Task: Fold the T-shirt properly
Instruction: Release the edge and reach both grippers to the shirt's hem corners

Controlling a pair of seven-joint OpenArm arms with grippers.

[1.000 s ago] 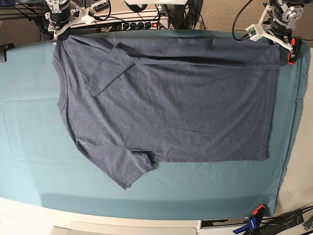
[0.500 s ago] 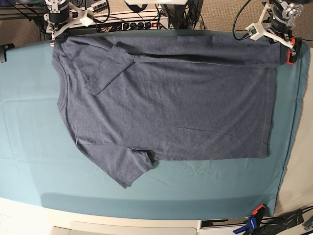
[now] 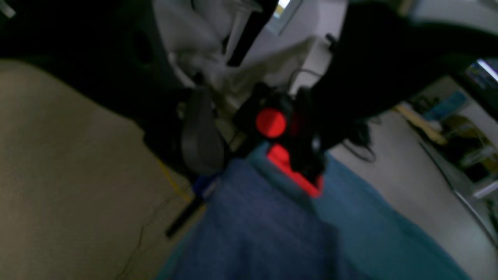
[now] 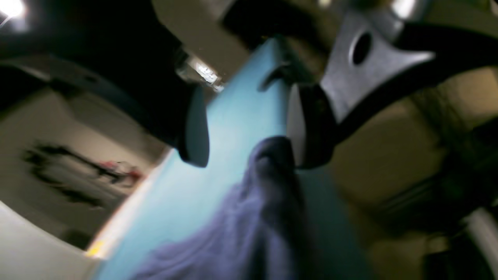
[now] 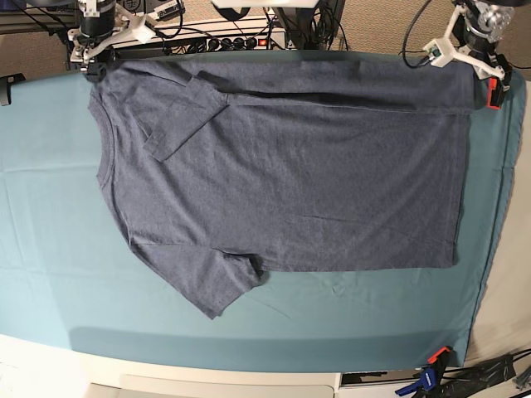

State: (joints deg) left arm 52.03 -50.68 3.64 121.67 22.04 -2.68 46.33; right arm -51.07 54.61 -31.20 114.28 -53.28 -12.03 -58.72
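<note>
T-shirt lies flat on the teal cloth; right gripper gapes beside a shoulder corner, left gripper part open — far-edge fold looks done, near edge seems next.

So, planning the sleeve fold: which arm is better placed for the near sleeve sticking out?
Probably right: the right end effector sits at the T-shirt's collar end, where that sleeve lies; the left end effector is over at the hem corner.
</note>
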